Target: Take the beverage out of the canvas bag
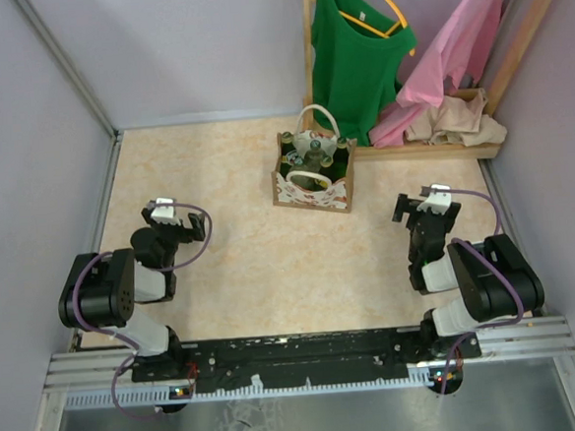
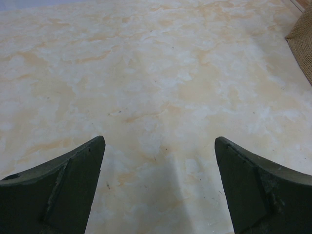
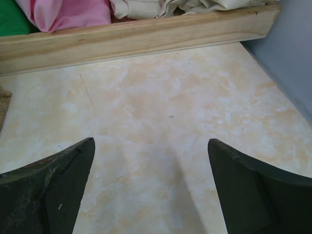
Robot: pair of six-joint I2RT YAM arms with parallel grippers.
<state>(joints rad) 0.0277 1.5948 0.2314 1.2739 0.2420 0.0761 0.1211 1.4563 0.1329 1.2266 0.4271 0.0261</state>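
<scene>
Standing upright in canvas bag [image 1: 313, 190]: beverage [image 1: 315, 156], cap up.

Top of the table [image 1: 241, 258]: smooth, stone-look, cream w/ orange veining, faint sheen. The canvas bag [image 1: 313, 179] is coarse tan weave, burlap-rough at the corner seen from my left wrist; front panel is white, lace-like. The beverage [image 1: 315, 154] inside looks dark green & glossy, prob. glass, can't confirm. The fingers [image 2: 58, 190] of my left end effector [image 2: 159, 146] are dark matt plastic, scuffed. Same on my right end effector [image 3: 151, 144], w/ pale specks. The rack base [image 3: 136, 36] is pale bare wood, matt, grain showing. The pink cloth [image 3: 63, 12] is soft w/ slight sheen; the beige cloth [image 3: 161, 6] is crumpled, matt.
</scene>
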